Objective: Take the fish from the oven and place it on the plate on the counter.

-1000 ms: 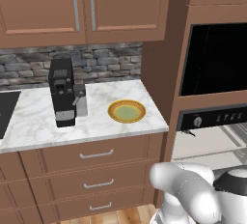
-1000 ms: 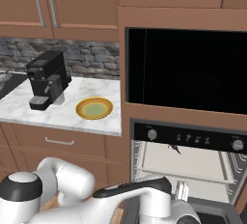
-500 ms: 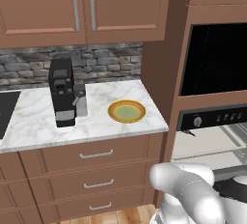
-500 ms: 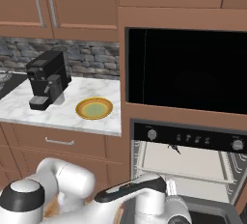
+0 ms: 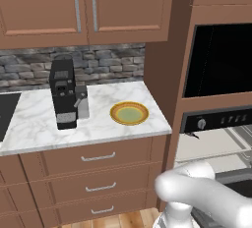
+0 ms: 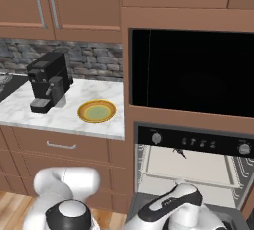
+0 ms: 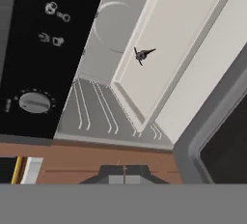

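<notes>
Lying on the pale tray [image 7: 178, 49] inside the oven [image 6: 198, 140], the fish [image 7: 143, 54] has not been picked up yet. It is a tiny dark shape with a thin tail, and nothing is touching it. From the right base view the fish [image 6: 179, 151] shows just under the black strip with the knobs, at the far end of the tray. From the left base view it is a small dark mark [image 5: 193, 134] under the knob [image 5: 201, 123].

The oven is open, so the way in is clear. The hand [image 7: 124, 174] is low down, near the front of the oven, well apart from the fish. Its two tips are pressed together, so it is closed and holds nothing.

The plate [image 5: 129, 113] sits on the bench [image 5: 39, 133], left of the oven, close to the bench's right end. It has a yellow rim and a green middle, and nothing lies on it. A black coffee machine [image 5: 65, 94] stands to the left of the plate, a little apart.

So almost all of the job is still to do. I think the hand must open, reach in to the fish, close on it, lift it out, carry it left and put it on the plate. The fish is very small, so grabbing it may be tricky.
</notes>
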